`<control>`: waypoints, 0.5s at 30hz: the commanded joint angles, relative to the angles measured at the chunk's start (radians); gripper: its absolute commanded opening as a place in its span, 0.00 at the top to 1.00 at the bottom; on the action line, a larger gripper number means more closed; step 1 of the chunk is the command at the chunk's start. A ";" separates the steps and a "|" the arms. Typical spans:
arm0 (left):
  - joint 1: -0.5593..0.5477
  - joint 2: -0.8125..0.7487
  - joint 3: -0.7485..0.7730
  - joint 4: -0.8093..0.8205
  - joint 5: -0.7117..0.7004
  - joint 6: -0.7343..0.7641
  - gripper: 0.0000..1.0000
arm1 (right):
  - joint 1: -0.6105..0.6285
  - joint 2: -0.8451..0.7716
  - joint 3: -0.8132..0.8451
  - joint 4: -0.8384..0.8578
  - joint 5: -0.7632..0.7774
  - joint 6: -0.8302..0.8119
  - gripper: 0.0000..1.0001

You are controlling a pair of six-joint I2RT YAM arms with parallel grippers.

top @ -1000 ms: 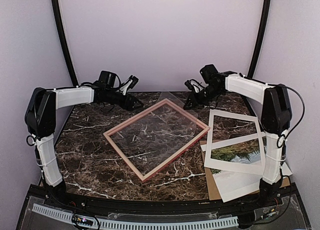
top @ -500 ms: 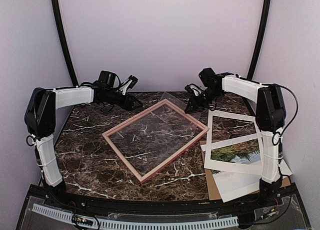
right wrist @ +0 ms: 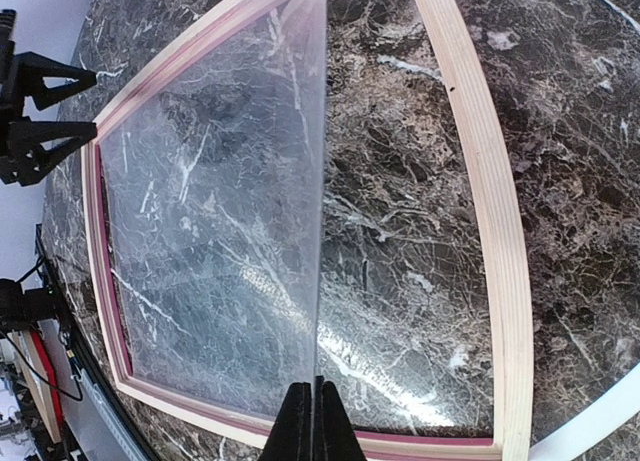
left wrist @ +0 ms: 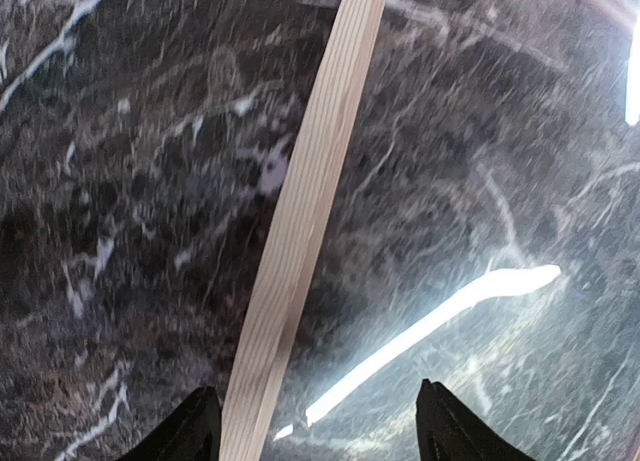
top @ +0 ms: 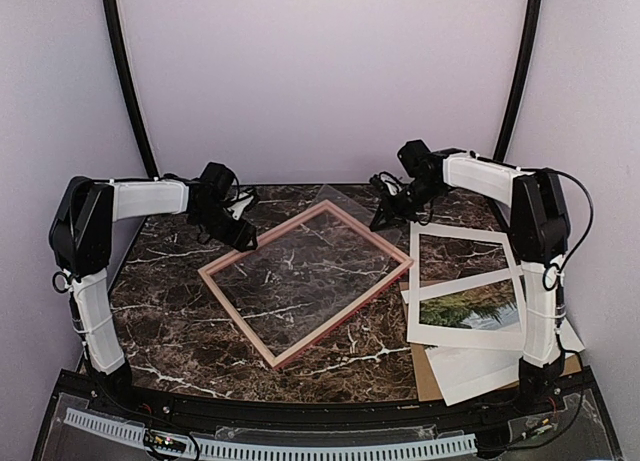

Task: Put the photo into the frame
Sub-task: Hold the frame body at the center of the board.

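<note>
Large thin-railed wooden picture frame, pink-red face, lies flat and skewed at centre of the dark veined marble worktop. Clear transparent sheet sits over the frame, one corner poking past its far side. Right tool at the middle of the frame's far-right rail, fingers pressed together on that sheet's thin edge. Left tool over the frame's far-left rail, fingers spread wide, empty; pale rail runs between them, nearer one finger. Landscape paper photo, white margin, lies right of the frame, apart from both tools, overlapping a white windowed mat board; plain brown backing board beneath the stack.
</note>
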 commanded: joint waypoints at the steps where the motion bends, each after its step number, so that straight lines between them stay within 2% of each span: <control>1: 0.010 -0.049 -0.055 -0.169 -0.158 -0.005 0.33 | -0.006 -0.054 -0.014 0.077 -0.063 0.040 1.00; 9: 0.051 -0.037 -0.089 -0.211 -0.218 -0.015 0.51 | -0.006 -0.062 -0.030 0.078 -0.048 0.039 1.00; 12: 0.067 -0.045 -0.109 -0.235 -0.226 -0.029 0.53 | -0.006 -0.065 -0.033 0.079 -0.041 0.041 1.00; 15: 0.085 -0.072 -0.134 -0.260 -0.226 -0.057 0.51 | -0.006 -0.066 -0.029 0.086 -0.034 0.054 1.00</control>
